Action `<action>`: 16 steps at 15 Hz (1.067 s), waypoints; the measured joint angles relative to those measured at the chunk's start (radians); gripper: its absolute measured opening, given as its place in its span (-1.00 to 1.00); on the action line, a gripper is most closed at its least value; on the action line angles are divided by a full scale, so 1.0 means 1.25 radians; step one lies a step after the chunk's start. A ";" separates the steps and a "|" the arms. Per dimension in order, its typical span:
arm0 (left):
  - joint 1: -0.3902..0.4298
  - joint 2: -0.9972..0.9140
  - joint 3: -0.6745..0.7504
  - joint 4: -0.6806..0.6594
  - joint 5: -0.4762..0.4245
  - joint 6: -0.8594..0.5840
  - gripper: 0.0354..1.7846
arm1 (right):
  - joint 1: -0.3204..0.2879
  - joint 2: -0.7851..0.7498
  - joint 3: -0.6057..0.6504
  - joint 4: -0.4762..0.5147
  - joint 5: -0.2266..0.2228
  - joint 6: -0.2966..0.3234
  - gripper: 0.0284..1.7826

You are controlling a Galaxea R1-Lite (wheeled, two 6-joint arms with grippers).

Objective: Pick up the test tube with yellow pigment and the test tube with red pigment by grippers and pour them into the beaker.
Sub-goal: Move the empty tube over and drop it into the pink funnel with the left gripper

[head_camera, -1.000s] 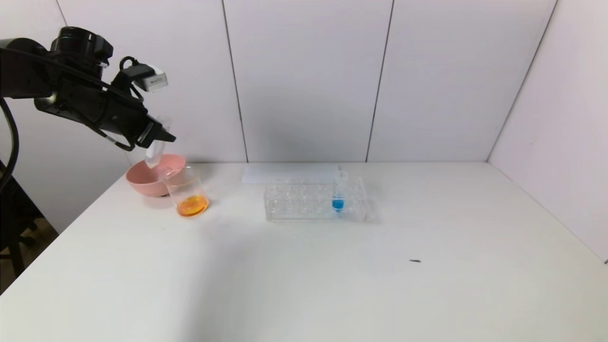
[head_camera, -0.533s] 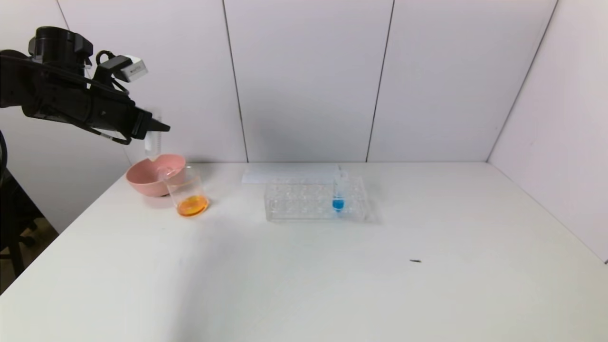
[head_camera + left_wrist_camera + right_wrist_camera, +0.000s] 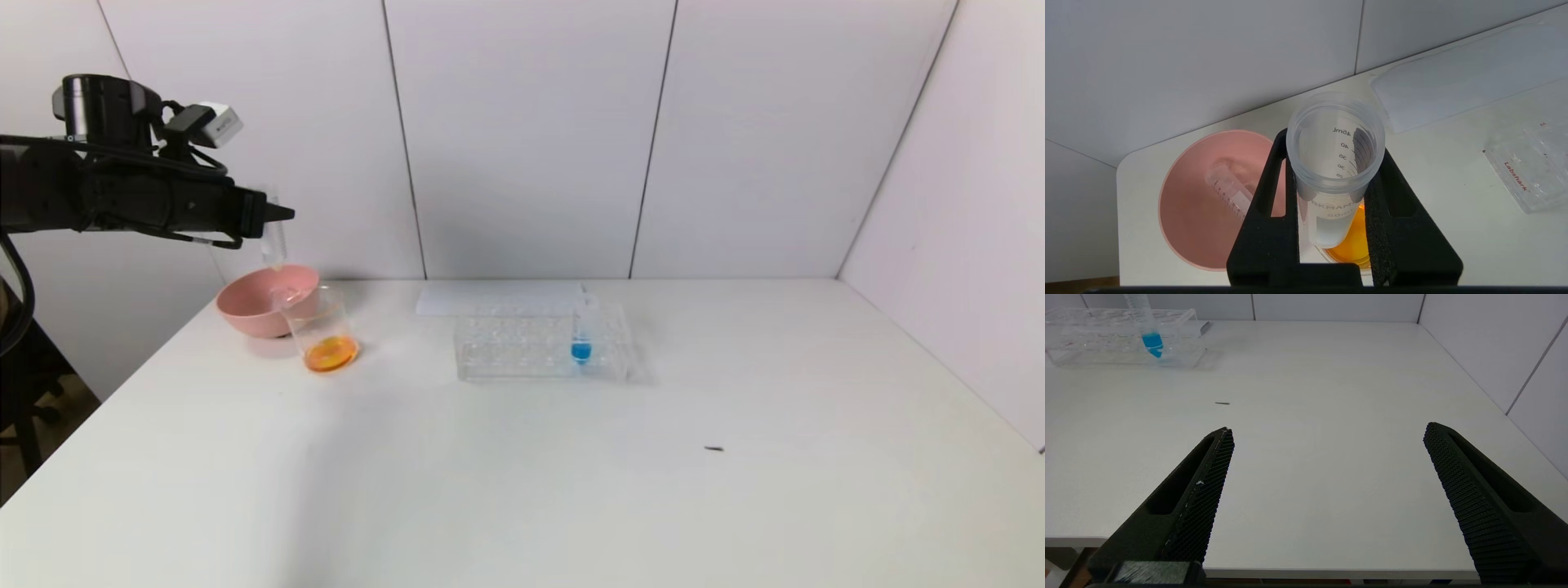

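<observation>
Test tube (image 3: pixel 1336 163), clear and empty, sits pinched upright between my left gripper's (image 3: pixel 1331 212) two black fingers, up in the air over the pink bowl (image 3: pixel 255 309) and the beaker (image 3: pixel 324 331). Orange liquid lies in the beaker's bottom. Another empty tube (image 3: pixel 1229 192) lies in the bowl. My right gripper (image 3: pixel 1327 457) hangs low by the table's (image 3: pixel 571 474) near edge, fingers spread wide, holding nothing. A blue-tipped tube (image 3: pixel 582 331) stands in the clear rack (image 3: pixel 522 347).
</observation>
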 joint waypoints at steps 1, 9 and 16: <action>0.003 0.001 0.016 -0.025 0.000 -0.006 -0.51 | 0.000 0.000 0.000 0.000 0.000 0.000 0.91; 0.017 0.023 0.076 -0.130 0.019 -0.024 -0.51 | 0.000 0.000 0.000 0.000 0.000 0.000 0.91; 0.049 0.054 0.102 -0.235 0.025 -0.071 -0.51 | 0.000 0.000 0.000 0.000 0.000 0.000 0.91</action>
